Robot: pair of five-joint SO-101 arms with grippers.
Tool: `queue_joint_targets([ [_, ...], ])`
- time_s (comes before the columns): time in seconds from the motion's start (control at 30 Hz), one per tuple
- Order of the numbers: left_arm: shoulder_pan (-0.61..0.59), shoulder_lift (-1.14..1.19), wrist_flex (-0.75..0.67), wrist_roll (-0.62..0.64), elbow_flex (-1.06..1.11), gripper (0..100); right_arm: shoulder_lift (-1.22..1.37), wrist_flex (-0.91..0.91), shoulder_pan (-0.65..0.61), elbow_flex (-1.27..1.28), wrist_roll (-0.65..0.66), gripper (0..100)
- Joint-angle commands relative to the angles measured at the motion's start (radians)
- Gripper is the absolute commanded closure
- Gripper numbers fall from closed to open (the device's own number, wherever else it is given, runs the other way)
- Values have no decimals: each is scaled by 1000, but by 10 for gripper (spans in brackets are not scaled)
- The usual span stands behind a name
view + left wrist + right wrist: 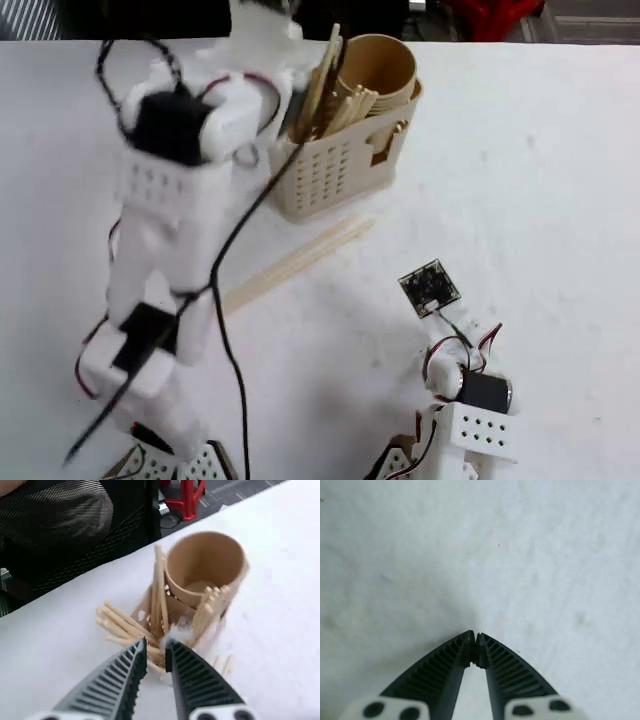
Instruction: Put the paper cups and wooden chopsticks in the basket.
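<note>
A cream basket (335,175) stands on the white table, holding a tan paper cup (378,62) and several wooden chopsticks (322,85) that lean out of it. A loose pair of chopsticks (300,258) lies flat on the table just in front of the basket. In the left wrist view, my left gripper (156,644) hovers over the basket (212,612) and its chopsticks (127,625), slightly open with nothing between its fingers; the cup (205,567) sits beyond. My right gripper (474,636) is shut, empty, pointed at bare table.
The left arm (170,200) stretches from the near left edge toward the basket, trailing a black cable (235,330). The right arm (470,410) sits folded at the near right. A dark chair and a red stand (187,500) lie beyond the table's far edge.
</note>
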Motion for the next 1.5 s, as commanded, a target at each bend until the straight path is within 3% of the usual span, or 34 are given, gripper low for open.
queue_joint_targets([
  [0.0, 70, -176, 115, -109, 68, 913, -10, -18, 2, -3, 9, 981],
  [0.37, 163, -542, 81, -301, 947, 913, -10, -18, 2, -3, 9, 981],
  [0.63, 134, -581, -327, -318, 1467, 888, -10, -18, 2, -3, 9, 981],
  [1.07, 85, -225, -651, -313, 1530, 857, -10, -18, 2, -3, 9, 981],
  [1.47, 76, -182, -664, -224, 1494, 857, -10, -18, 2, -3, 9, 981],
])
